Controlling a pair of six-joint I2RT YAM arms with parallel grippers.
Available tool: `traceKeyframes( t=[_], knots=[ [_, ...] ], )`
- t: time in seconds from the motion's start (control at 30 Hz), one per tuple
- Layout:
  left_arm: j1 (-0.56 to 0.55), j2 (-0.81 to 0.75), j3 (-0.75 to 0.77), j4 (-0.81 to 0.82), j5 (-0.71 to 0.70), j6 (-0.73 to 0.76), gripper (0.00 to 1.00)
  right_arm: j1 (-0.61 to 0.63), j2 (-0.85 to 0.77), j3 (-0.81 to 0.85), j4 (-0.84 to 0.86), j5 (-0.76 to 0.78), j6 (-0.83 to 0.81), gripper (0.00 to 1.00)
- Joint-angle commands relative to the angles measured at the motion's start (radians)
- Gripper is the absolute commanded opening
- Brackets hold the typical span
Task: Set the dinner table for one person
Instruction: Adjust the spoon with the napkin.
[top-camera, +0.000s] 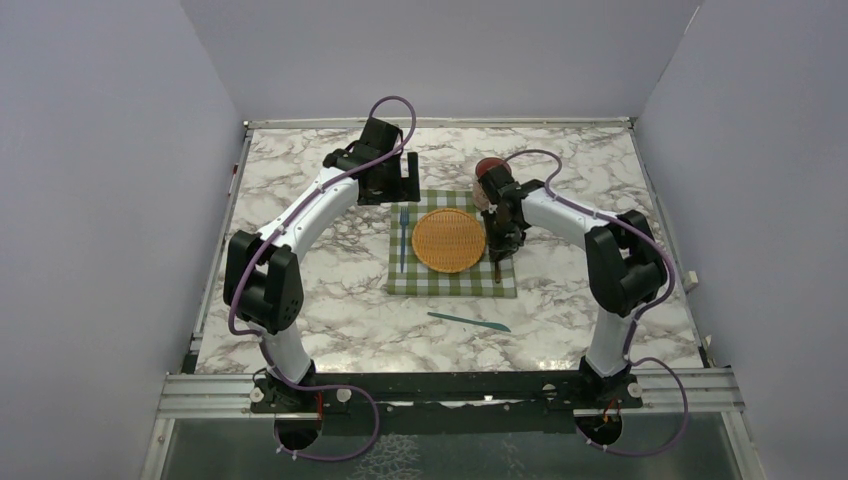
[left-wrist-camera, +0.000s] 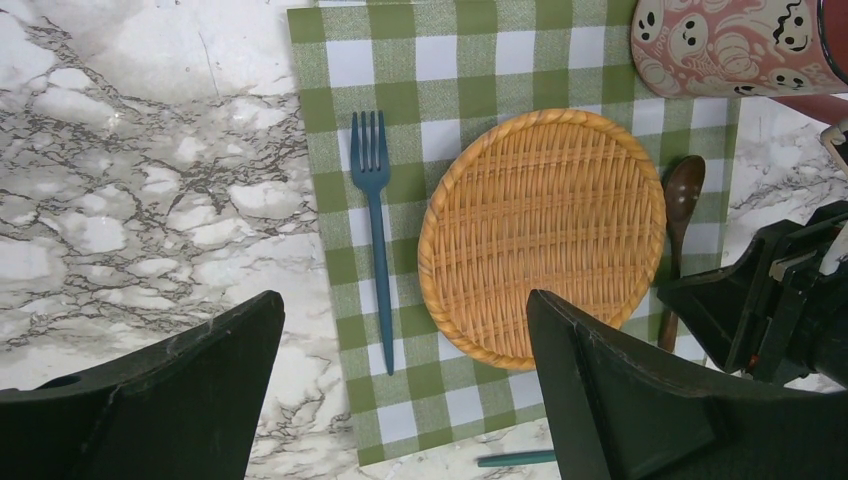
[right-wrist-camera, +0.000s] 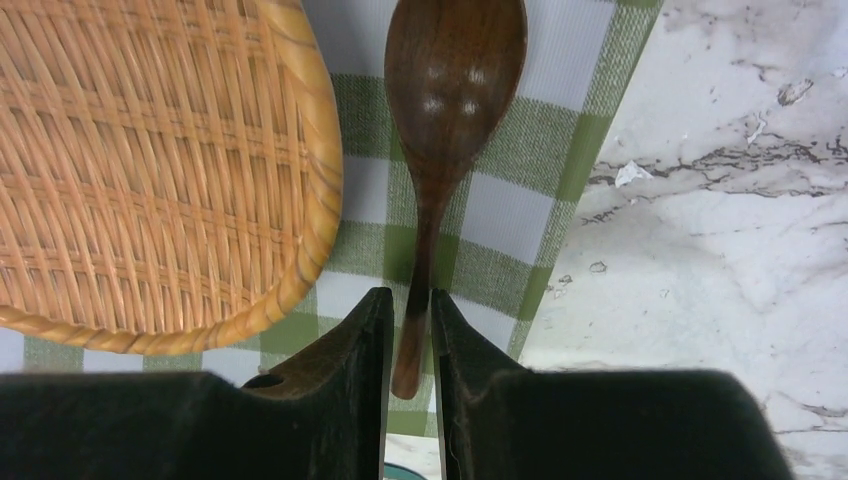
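Nearest the arm bases, a teal knife (top-camera: 470, 321) lies alone on the bare marble of the dinner table (top-camera: 300, 310), just short of a green-and-white checked cloth (top-camera: 440, 282). The cloth is spread around the middle of the tabletop.

On the cloth, a blue fork (top-camera: 403, 238) lies to the left of a round woven plate (top-camera: 449, 240). Its tines point away from the bases, and it is clear of the plate's rim. To the right of the plate lies a dark wooden spoon (right-wrist-camera: 455, 80), bowl toward the far side, just beside the rim. The right gripper (right-wrist-camera: 411, 300) comes down over it with its jaws partly open around the thin end of the handle.

Farther back, a pink mug (left-wrist-camera: 735, 45) printed with ghost and pumpkin faces sits at the cloth's far right corner. The left gripper (left-wrist-camera: 400, 310) hangs above the marble past the cloth's far left corner. Its jaws are spread wide and hold nothing.
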Motion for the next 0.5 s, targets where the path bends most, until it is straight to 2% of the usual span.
traceKeyframes(
  t=[0.0,0.13,0.27,0.47],
  knots=[
    [-0.007,-0.043,0.004,-0.006,-0.029,0.000,0.94,0.008,0.025,0.050,0.020,0.010,-0.012,0.25],
    [-0.007,-0.045,-0.002,-0.005,-0.030,0.002,0.94,0.008,0.034,0.061,0.016,0.021,-0.013,0.21],
    [-0.007,-0.046,-0.005,-0.005,-0.031,0.002,0.94,0.008,0.035,0.064,0.011,0.035,-0.016,0.10],
    [-0.007,-0.039,0.002,-0.005,-0.027,0.004,0.94,0.008,0.040,0.068,-0.004,0.049,-0.019,0.13]
  ],
)
